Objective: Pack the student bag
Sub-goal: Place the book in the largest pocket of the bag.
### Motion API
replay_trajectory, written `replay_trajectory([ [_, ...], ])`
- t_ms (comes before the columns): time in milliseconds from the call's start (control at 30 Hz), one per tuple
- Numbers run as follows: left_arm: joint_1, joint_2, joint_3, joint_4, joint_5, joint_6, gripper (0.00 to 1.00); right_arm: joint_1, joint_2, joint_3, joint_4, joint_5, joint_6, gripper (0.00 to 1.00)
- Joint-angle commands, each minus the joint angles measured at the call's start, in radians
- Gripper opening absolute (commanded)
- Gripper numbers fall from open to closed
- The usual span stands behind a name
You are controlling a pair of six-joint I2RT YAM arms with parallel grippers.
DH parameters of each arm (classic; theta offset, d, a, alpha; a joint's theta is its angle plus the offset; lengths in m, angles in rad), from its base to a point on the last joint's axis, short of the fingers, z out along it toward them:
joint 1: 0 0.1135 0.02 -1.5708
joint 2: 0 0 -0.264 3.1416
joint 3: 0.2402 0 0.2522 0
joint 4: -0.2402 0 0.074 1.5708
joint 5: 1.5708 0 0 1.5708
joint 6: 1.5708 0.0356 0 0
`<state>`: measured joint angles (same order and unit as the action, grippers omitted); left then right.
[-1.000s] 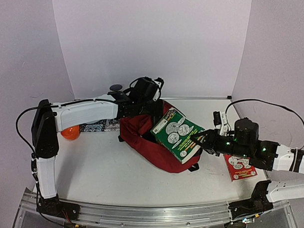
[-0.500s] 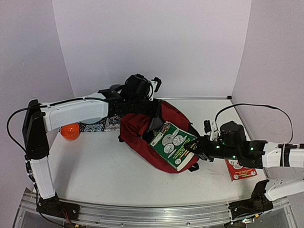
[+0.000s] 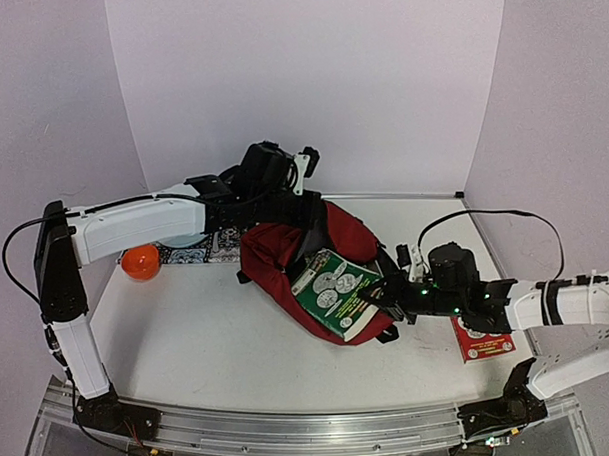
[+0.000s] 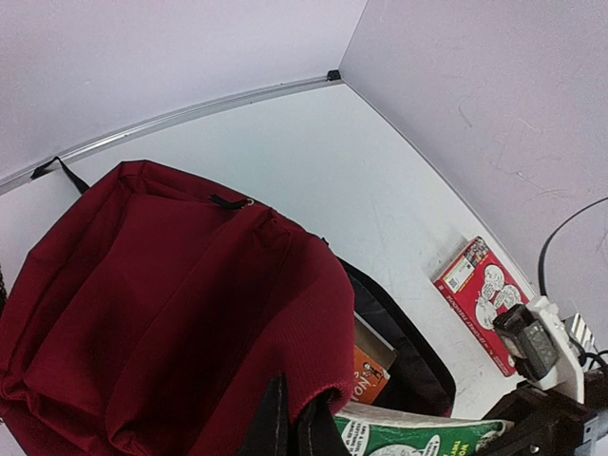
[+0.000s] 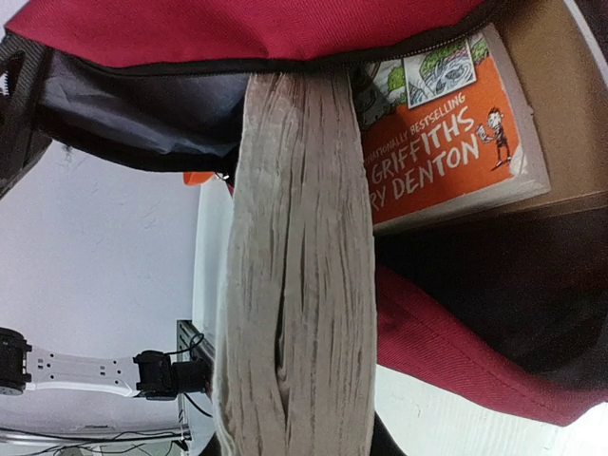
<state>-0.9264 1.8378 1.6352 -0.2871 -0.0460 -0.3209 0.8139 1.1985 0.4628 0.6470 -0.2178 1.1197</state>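
Observation:
The student bag [image 3: 276, 257], dark red with black trim, lies mid-table with its mouth facing right. My left gripper [image 4: 296, 407] is shut on the upper rim of the mouth and holds the red fabric [image 4: 171, 285] up. My right gripper [image 3: 385, 297] is shut on a thick green book [image 3: 332, 292], whose far end sits in the bag's mouth. The right wrist view shows that book's page edge [image 5: 294, 285] passing under the red rim [image 5: 237, 28]. An orange book [image 5: 446, 142] lies inside the bag, also seen from the left wrist as the orange cover [image 4: 369, 382].
A red book [image 3: 480, 338] lies flat on the table to the right, under my right forearm, the same red book [image 4: 480, 290] in the left wrist view. An orange bowl [image 3: 141, 262] and a black-and-white patterned item [image 3: 200, 254] sit left of the bag. Walls close off the back and both sides.
My right gripper has carried the green book left and lower, into the bag's mouth. My left gripper has drawn the bag's rim up and slightly left.

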Motion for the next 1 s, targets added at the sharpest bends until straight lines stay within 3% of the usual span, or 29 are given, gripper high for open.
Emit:
replay_trajectory([
  [0,-0.002,-0.034,0.049,0.099,0.043,-0.024,0.00,0.001,0.026,0.067,0.152,-0.064,0.011,0.00],
  [233,-0.002,-0.094,-0.014,0.100,0.045,-0.004,0.00,-0.050,-0.010,0.052,0.163,0.042,0.040,0.00],
  [467,-0.002,-0.139,-0.078,0.100,0.140,0.022,0.00,-0.103,-0.123,-0.028,0.181,0.215,0.129,0.00],
  [700,-0.012,-0.147,-0.069,0.100,0.290,0.052,0.00,-0.103,-0.006,0.024,0.285,0.236,0.174,0.00],
  [967,-0.017,-0.161,-0.053,0.122,0.296,0.055,0.00,-0.100,0.152,0.088,0.371,0.235,0.236,0.00],
])
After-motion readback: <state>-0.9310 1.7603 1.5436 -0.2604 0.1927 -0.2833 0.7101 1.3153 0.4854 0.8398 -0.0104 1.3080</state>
